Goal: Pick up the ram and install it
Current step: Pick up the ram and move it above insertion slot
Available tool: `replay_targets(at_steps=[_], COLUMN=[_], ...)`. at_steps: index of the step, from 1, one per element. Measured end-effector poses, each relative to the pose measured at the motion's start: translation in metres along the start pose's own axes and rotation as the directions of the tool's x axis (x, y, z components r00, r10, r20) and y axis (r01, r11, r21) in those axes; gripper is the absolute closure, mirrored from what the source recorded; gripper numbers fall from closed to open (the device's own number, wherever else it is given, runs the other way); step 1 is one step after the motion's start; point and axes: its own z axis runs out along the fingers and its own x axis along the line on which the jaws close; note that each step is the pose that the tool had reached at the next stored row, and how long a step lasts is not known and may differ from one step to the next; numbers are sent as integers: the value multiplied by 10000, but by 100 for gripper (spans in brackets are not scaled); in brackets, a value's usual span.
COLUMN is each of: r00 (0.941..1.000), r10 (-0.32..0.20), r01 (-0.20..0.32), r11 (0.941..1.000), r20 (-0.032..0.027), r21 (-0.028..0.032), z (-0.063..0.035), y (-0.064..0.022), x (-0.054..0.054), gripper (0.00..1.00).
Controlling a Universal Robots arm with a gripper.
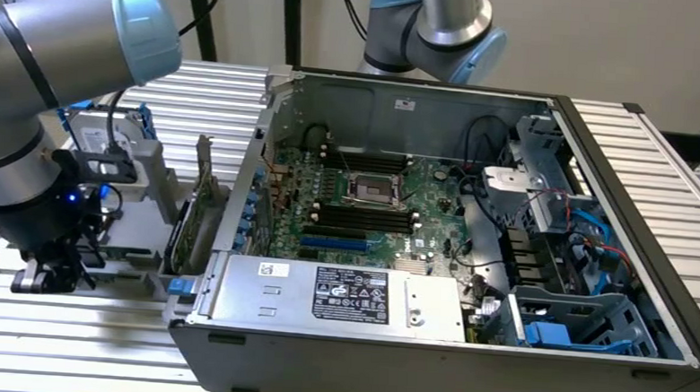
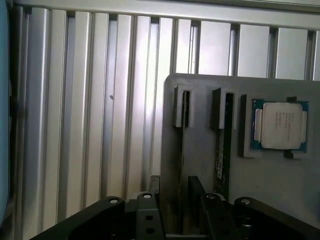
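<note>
**Gripper low at holder, ram just ahead**

On the exterior view's left, the gripper hangs low over the slatted counter, well apart from the open PC case. In the wrist view its fingers are spread and hold nothing. The ram stands on edge in a slot of the grey holder. Its long axis runs straight away from the gripper, slightly off toward the processor.
</note>
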Motion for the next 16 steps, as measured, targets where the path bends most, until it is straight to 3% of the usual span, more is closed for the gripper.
replay_targets(at_steps=[7, 16], r00=[10000, 10000], r10=[1, 4], r01=[-1, -4], r11=[10000, 10000], r20=[25, 56], r21=[-16, -94], z=[17, 77], y=[-3, -4], x=[-41, -44], gripper=[64, 64])
